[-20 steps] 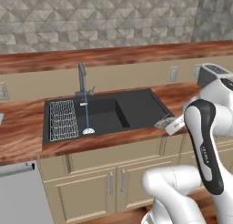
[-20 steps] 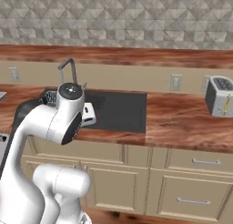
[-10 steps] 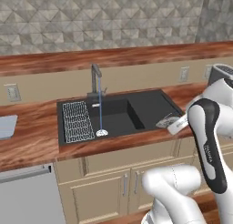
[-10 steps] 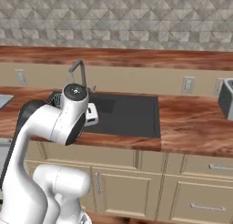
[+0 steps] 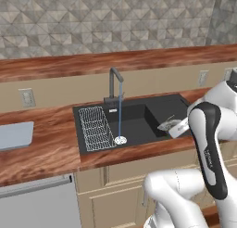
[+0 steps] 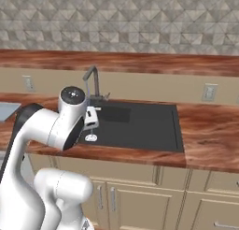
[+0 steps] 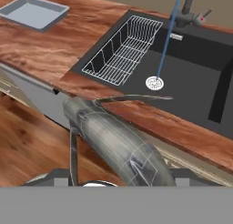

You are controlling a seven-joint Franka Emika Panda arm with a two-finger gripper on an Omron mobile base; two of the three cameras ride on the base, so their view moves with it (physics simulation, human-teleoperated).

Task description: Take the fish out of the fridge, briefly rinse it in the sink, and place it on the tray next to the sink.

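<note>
Gripping the fish (image 7: 119, 145) in its closed gripper (image 5: 172, 128), the arm keeps it clear of the counter, with the running sink (image 7: 191, 84) ahead and the tray (image 7: 34, 12) beyond for afterwards.

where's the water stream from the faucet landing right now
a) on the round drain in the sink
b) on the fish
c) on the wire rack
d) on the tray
a: the thin blue stream falls from the faucet straight onto the round drain, beside the wire rack, in the sink.
</note>
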